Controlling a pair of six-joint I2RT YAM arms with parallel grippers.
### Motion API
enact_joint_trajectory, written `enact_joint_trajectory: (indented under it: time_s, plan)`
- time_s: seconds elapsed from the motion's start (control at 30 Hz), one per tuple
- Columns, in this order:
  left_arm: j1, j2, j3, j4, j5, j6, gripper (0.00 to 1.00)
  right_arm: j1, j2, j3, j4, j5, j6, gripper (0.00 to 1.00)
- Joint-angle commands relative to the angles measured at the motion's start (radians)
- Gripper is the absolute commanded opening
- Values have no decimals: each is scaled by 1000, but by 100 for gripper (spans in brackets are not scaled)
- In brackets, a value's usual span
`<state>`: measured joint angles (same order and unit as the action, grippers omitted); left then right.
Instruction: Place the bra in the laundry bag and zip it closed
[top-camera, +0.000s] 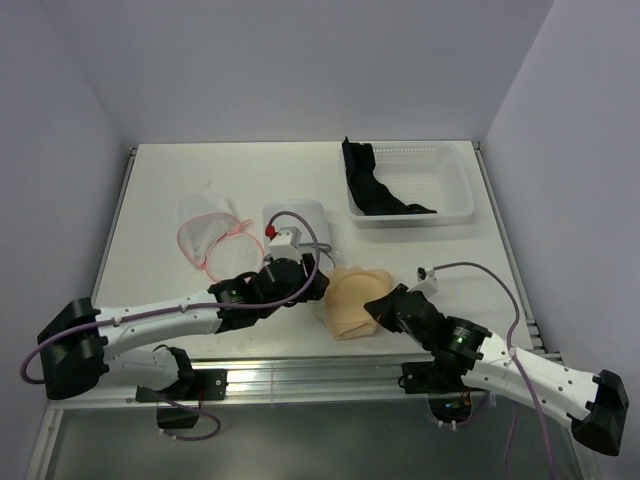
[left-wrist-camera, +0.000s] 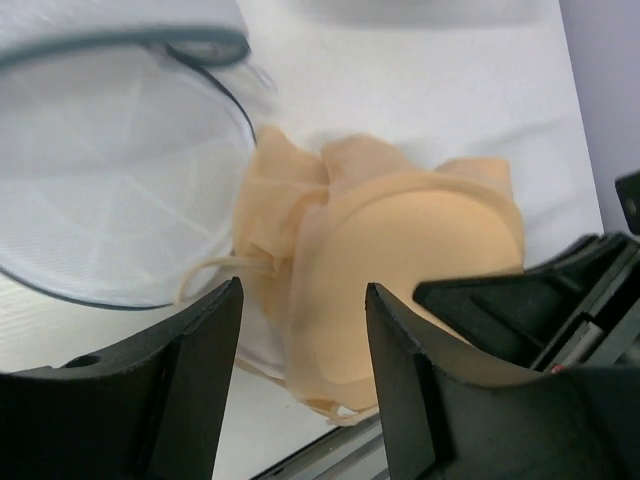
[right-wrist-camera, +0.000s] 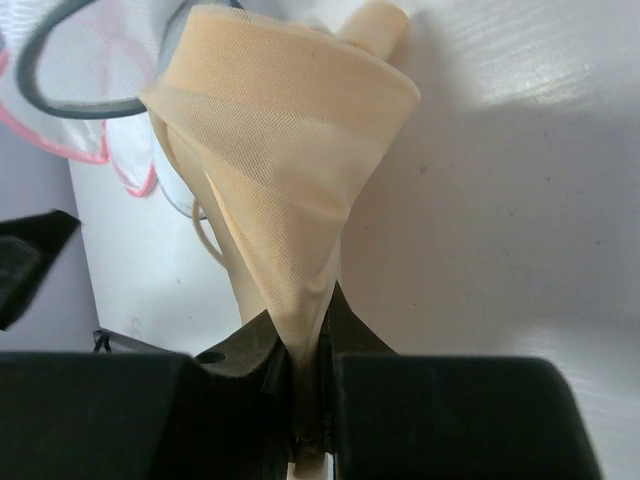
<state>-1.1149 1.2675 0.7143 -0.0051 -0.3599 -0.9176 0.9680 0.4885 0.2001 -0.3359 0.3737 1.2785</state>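
Right tool (right-wrist-camera: 306, 352) pinches sheer beige laundry bag mesh; left tool (left-wrist-camera: 303, 345) gapes beside a flat, round end panel.

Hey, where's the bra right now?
In the top view the bra lies in the white basket at the table's back right.

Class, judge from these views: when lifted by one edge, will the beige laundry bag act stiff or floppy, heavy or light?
Probably floppy: mesh of the laundry bag creases where the right pincer pinches it. Likely light, being sheer fabric. Its end panel looks rounded, so may keep shape.
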Motion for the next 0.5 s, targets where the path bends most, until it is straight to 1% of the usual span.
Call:
enact_joint_trajectory:
  time_s: [0.0,0.1,0.13,0.2,0.23,0.33,0.37,0.47]
  plan:
    - [7,-71,74,-200,-185,33,59,-6,-56,81,-84,44,-25,0]
    - [49,-89,112,-303,-244,43,58,-6,-88,127,-129,47,-41,0]
    - [55,-89,122,-361,-290,52,59,-5,-97,154,-152,48,-44,0]
    - [78,-79,145,-406,-315,78,60,-5,-117,185,-176,51,-57,0]
    - [84,-56,155,-452,-326,86,60,-6,-123,217,-190,56,-62,0]
    - [93,18,206,-509,-359,109,61,-5,-137,283,-230,76,-87,0]
    - [95,35,233,-538,-385,112,63,-6,-136,301,-247,86,-93,0]
    - [99,96,281,-559,-434,146,68,-5,-123,352,-272,97,-114,0]
